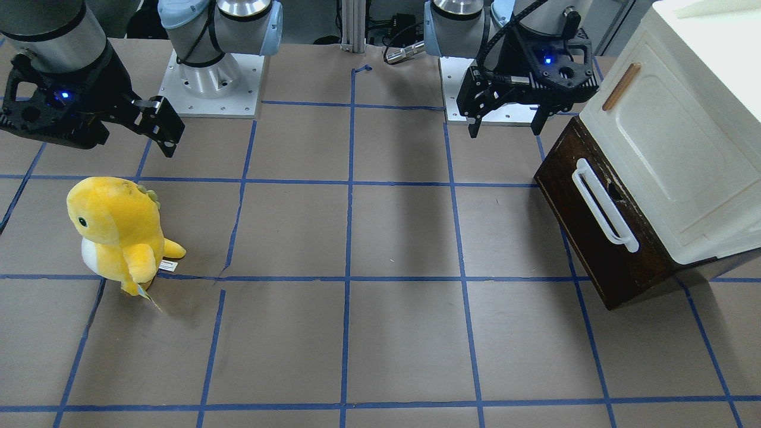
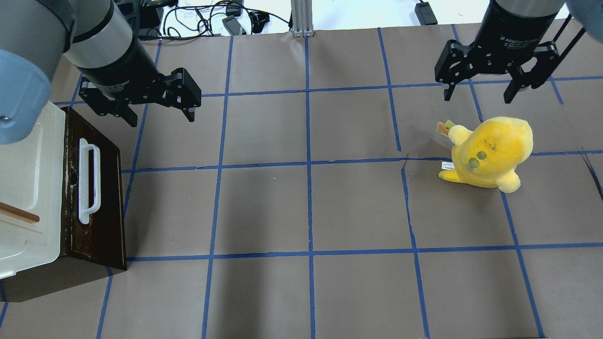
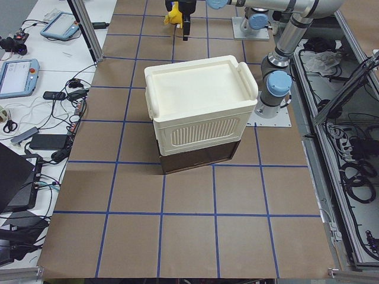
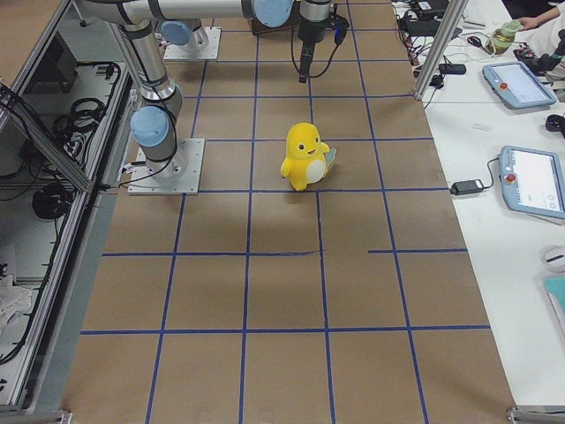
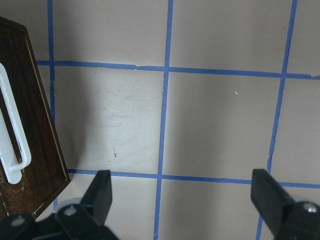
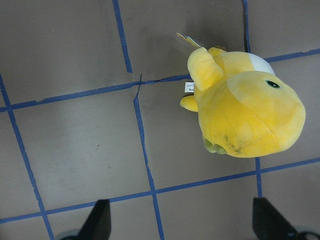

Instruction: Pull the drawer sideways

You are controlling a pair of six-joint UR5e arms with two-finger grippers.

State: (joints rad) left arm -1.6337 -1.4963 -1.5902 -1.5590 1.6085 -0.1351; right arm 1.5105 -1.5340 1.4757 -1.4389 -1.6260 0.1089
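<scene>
The drawer point(image 2: 106, 197) has a dark brown wooden front and a long white bar handle point(image 2: 88, 181). It sits shut under a cream-white cabinet point(image 2: 28, 188) at the table's left end. It also shows in the front view point(image 1: 585, 238) and the left wrist view point(image 5: 35, 145). My left gripper point(image 2: 160, 117) is open and empty, above the table just beyond the drawer's far corner; it also shows in the front view point(image 1: 505, 128). My right gripper point(image 2: 476, 96) is open and empty on the far right.
A yellow plush toy point(image 2: 492, 153) stands on the table just below the right gripper. The cabinet door has a small tan wooden handle point(image 1: 621, 87). Blue tape lines grid the brown table. Cables and devices lie past the far edge.
</scene>
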